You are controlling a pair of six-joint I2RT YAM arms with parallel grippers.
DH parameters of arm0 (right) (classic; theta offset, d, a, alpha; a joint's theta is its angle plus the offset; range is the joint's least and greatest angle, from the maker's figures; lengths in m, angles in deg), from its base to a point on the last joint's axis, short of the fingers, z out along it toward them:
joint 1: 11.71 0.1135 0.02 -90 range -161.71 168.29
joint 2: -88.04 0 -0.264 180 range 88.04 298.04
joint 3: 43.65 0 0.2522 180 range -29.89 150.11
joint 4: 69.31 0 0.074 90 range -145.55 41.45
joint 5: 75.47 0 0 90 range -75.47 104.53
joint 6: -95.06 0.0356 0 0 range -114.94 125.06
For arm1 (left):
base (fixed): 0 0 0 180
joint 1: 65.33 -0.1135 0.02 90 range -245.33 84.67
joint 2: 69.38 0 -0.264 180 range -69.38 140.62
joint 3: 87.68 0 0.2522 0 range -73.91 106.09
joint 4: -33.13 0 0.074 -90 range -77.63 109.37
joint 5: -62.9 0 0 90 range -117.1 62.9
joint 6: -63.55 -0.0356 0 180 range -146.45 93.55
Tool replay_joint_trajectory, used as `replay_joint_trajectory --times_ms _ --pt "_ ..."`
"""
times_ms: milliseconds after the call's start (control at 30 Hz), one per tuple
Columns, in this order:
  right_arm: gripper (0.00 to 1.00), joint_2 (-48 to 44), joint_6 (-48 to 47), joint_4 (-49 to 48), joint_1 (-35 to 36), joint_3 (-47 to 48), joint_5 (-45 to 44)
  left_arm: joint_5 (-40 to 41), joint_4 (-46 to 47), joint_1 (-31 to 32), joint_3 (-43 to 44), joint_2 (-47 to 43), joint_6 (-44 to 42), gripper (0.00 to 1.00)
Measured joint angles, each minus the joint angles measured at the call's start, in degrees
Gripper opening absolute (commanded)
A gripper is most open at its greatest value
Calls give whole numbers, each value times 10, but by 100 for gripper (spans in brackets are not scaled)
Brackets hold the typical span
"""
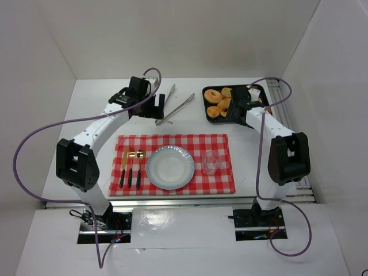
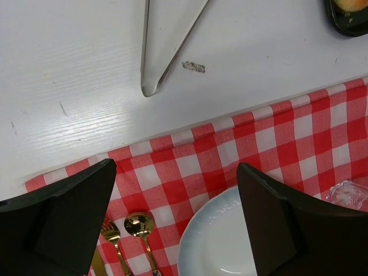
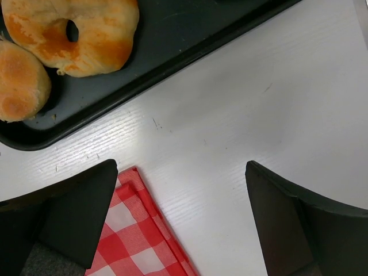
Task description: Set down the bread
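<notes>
Your count of everything in view.
You have two arms (image 1: 95,131), one checked cloth (image 1: 218,181), one white plate (image 1: 170,167), one glass (image 1: 210,163), three pieces of cutlery (image 1: 131,168), one pair of tongs (image 1: 174,106) and one black tray (image 3: 172,49). On the tray you can see several breads: two ring breads (image 3: 103,40), one small orange bun (image 3: 20,80) and other yellow-brown breads (image 1: 225,104), partly hidden.
</notes>
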Motion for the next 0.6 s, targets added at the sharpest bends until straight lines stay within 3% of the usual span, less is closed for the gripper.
replay_joint_trajectory --times_ms 267,600 --pt "99 -10 2 0 4 -19 -5 23 -10 0 33 39 0 100" --pt "99 -48 2 6 41 -24 -9 70 -23 0 167 192 -21 100"
